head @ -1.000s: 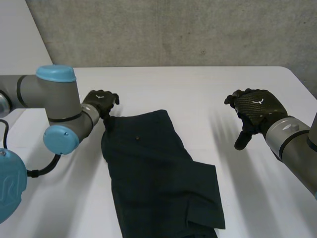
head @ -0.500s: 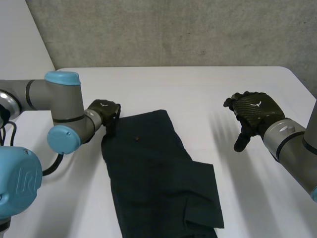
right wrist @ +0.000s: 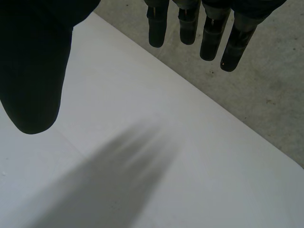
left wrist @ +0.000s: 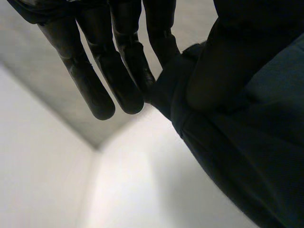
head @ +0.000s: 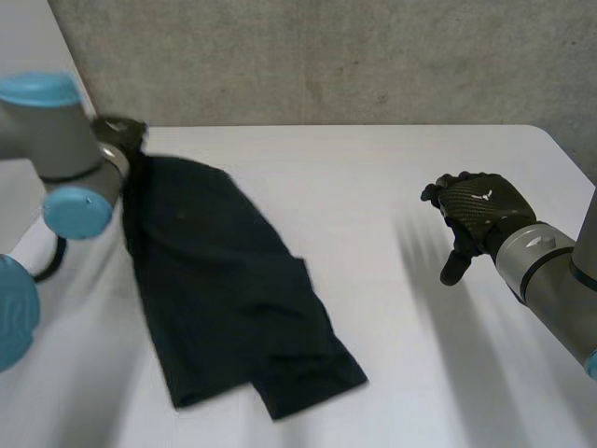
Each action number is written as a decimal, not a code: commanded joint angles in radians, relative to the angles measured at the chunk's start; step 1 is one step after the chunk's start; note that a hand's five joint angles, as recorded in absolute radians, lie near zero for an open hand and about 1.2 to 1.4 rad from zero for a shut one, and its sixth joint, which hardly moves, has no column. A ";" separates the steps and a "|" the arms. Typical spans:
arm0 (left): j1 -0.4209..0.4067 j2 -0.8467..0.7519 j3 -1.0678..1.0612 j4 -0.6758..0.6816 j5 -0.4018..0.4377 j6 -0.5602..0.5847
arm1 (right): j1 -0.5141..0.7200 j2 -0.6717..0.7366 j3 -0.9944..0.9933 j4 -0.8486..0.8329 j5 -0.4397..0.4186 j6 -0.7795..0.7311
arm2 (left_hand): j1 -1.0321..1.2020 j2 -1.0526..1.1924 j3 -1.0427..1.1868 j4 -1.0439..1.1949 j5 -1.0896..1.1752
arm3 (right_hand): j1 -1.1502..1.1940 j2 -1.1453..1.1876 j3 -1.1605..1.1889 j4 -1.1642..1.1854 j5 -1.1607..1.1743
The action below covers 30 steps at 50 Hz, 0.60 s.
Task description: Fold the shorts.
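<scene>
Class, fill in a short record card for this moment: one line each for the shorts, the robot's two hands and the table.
Shorts: dark; one corner held up at the left hand, the rest trailing across the table
Left hand: pinching the shorts' corner between thumb and fingers
Right hand: open, fingers straight, holding nothing, well apart from the shorts
Table: white
</scene>
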 commanded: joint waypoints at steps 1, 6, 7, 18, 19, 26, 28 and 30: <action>0.030 0.084 0.061 0.198 -0.045 0.099 | 0.002 0.000 0.002 0.000 0.000 0.000 | 0.255 0.229 0.211 0.196 0.301 | -0.031 -0.015 -0.027 -0.062 -0.049; -0.035 0.115 0.055 0.272 -0.027 0.104 | 0.008 -0.002 0.000 0.000 0.002 0.000 | 0.255 0.229 0.211 0.196 0.301 | -0.031 -0.015 -0.027 -0.062 -0.049; -0.058 0.123 0.053 0.275 -0.019 0.100 | 0.008 -0.002 0.000 0.000 0.002 0.001 | 0.255 0.229 0.211 0.196 0.301 | -0.031 -0.015 -0.027 -0.062 -0.049; -0.393 0.129 -0.114 0.269 0.163 0.034 | -0.008 -0.021 -0.017 -0.017 0.069 0.021 | 0.255 0.229 0.211 0.196 0.301 | -0.031 -0.015 -0.027 -0.062 -0.049; -0.413 0.126 -0.135 0.269 0.168 0.033 | -0.008 -0.025 -0.017 -0.018 0.077 0.021 | 0.255 0.229 0.211 0.196 0.301 | -0.031 -0.015 -0.027 -0.062 -0.049; -0.603 0.054 -0.247 0.262 0.171 0.030 | -0.057 -0.028 -0.020 -0.052 0.104 0.023 | 0.255 0.229 0.211 0.196 0.301 | -0.031 -0.015 -0.027 -0.062 -0.049; -0.661 0.043 -0.275 0.250 0.168 0.028 | -0.075 -0.028 -0.021 -0.055 0.104 0.023 | 0.255 0.229 0.211 0.196 0.301 | -0.031 -0.015 -0.027 -0.062 -0.049; -0.686 0.042 -0.296 0.238 0.168 0.025 | -0.081 -0.028 -0.021 -0.055 0.104 0.025 | 0.255 0.229 0.211 0.196 0.301 | -0.031 -0.015 -0.027 -0.062 -0.049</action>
